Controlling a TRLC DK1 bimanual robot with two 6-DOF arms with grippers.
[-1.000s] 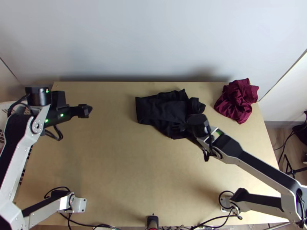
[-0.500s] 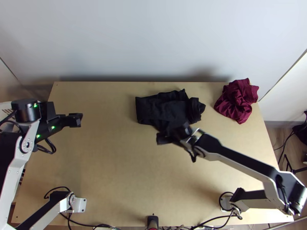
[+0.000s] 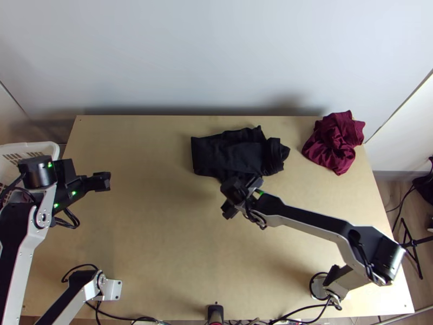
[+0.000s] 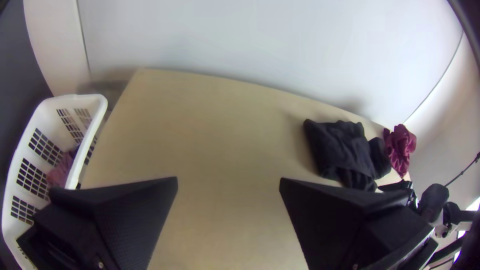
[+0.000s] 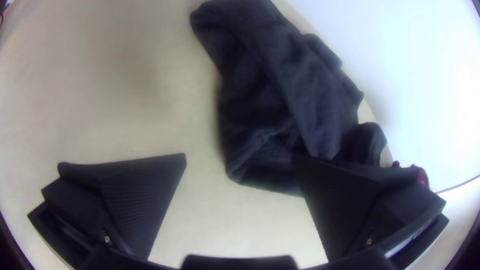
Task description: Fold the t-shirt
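R gripper & L gripper shifted twd near edge, both w/ jaws spread.

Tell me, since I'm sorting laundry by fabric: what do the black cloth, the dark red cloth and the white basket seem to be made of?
Black cloth: matte, soft creases; perhaps cotton jersey, though a blend is possible.
Dark red cloth: bright highlights along its folds suggest a satiny, probably synthetic fabric.
White basket: smooth rim, walls with grid openings; likely moulded plastic.
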